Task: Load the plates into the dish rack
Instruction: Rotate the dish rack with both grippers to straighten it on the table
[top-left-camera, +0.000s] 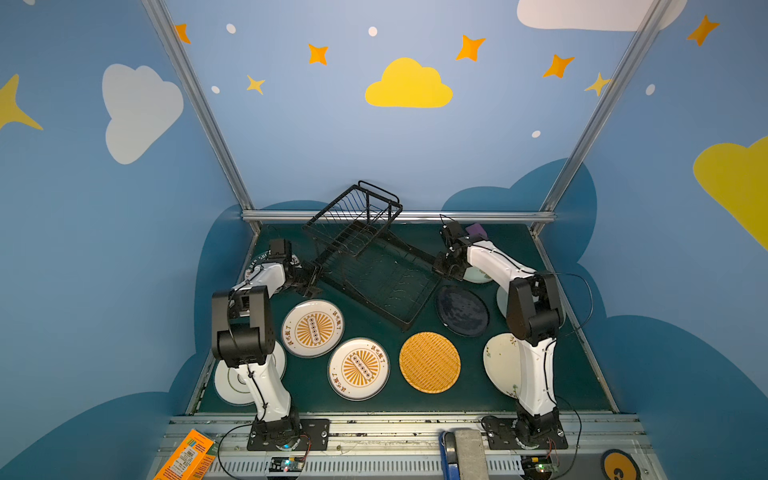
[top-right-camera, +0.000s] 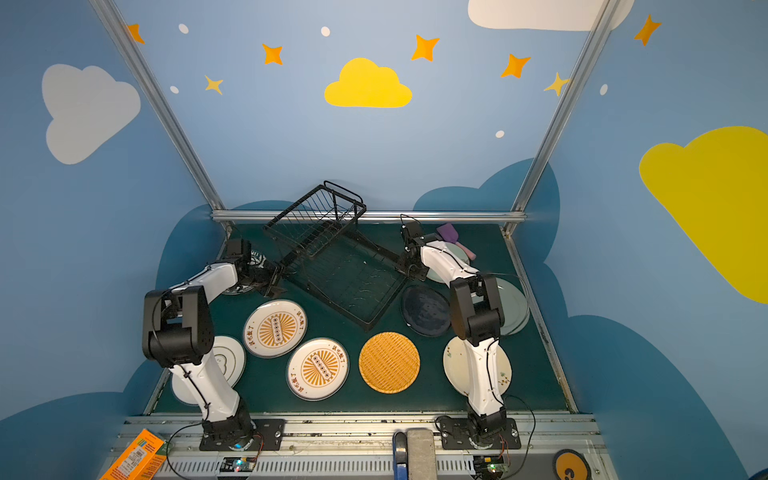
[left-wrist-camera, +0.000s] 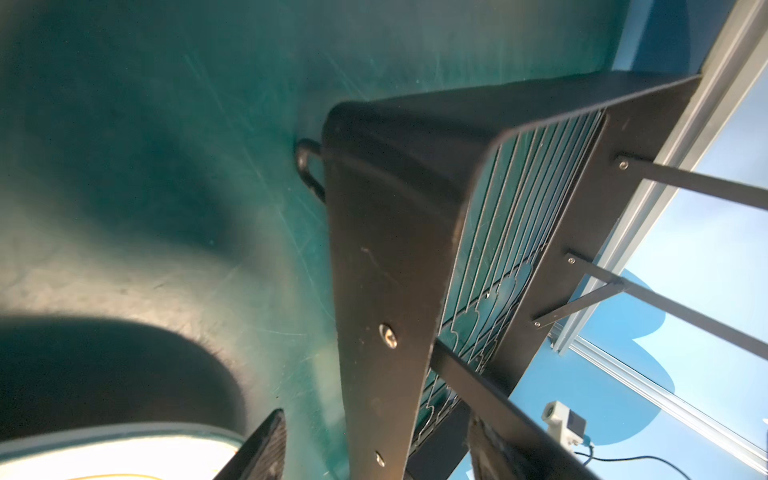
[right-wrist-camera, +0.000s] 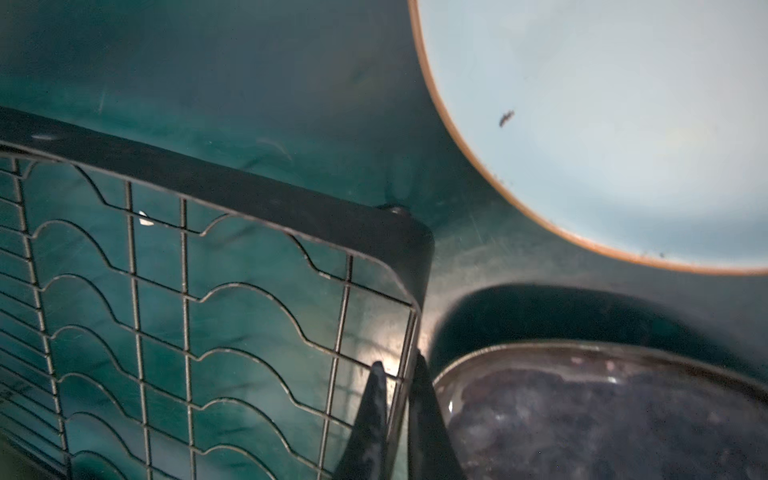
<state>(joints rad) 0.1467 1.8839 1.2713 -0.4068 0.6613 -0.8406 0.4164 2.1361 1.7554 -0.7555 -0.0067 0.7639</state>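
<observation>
Step in hand, as judged: squaring up the dish rack on the mat before loading, since it is set askew & no plate is seen in it. To be done well, the dish rack should be slid flat rather than lifted. Both ends should be moved together so the frame isn't twisted, & slowly, as plates are laid close on nearly every side.

Nearest, the front row is laid flat: a white plate partly under the left arm, a sunburst plate just beside the left gripper, a second sunburst plate, the orange woven plate & a cream plate partly under the right arm. The dish rack's front corner is pointed btw. the orange woven plate & the navy plate. The navy plate is just beside the dish rack's right side, so that edge should be watched most.

Further in, the right gripper is pinched tight on the dish rack's rim at its right corner, w/ one finger each side of the wire edge. The navy plate is just beside it & a pale green plate near it on the far side. The left gripper is set at the dish rack's left corner, jaws spread either side of the black corner panel. A gap seems to be left on each side, tho the wrist view is blurred there, so prob. nothing is clamped. That hold should be closed before any push.

Farthest, a lettered plate is partly hidden behind the left gripper's wrist.
</observation>
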